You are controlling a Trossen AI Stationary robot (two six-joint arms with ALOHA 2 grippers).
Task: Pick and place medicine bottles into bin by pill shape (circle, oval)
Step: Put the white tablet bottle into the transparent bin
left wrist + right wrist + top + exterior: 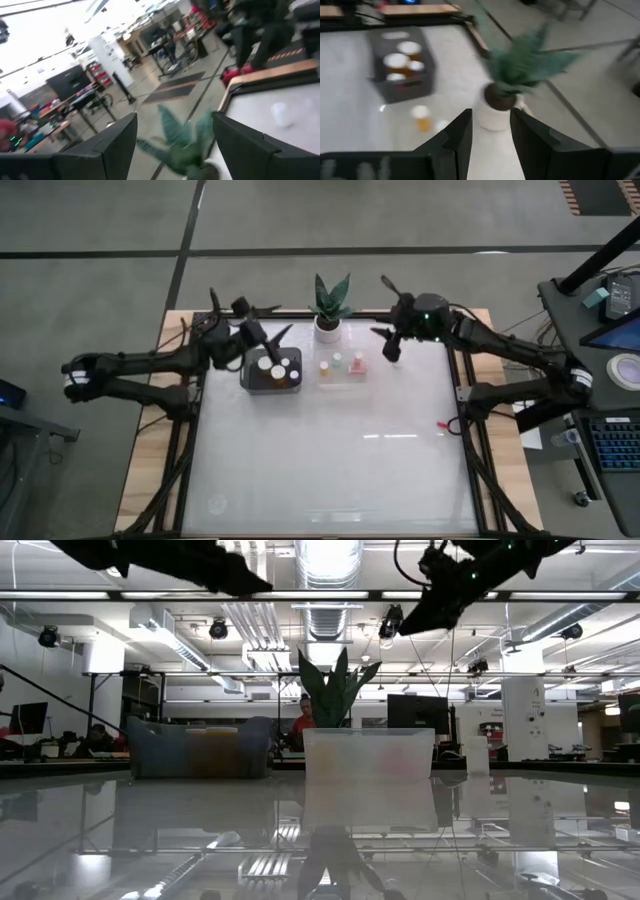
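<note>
We see the potted plant [331, 308] at the table's far edge, centre; the dark bin [271, 370] sits just left of the plant, holding four white-capped medicine bottles [278, 369]; a clear tray [341, 368] lies just in front of the plant with three more small bottles [337, 361] in it, amber, green and pink; the left gripper [262, 340] hangs raised above the bin's far edge, left of the plant, fingers spread wide with nothing between them; the right gripper [392, 348] hovers high just right of the plant, beside the tray's right end, fingers slightly parted and empty; in the low view both arms sit well above the plant
</note>
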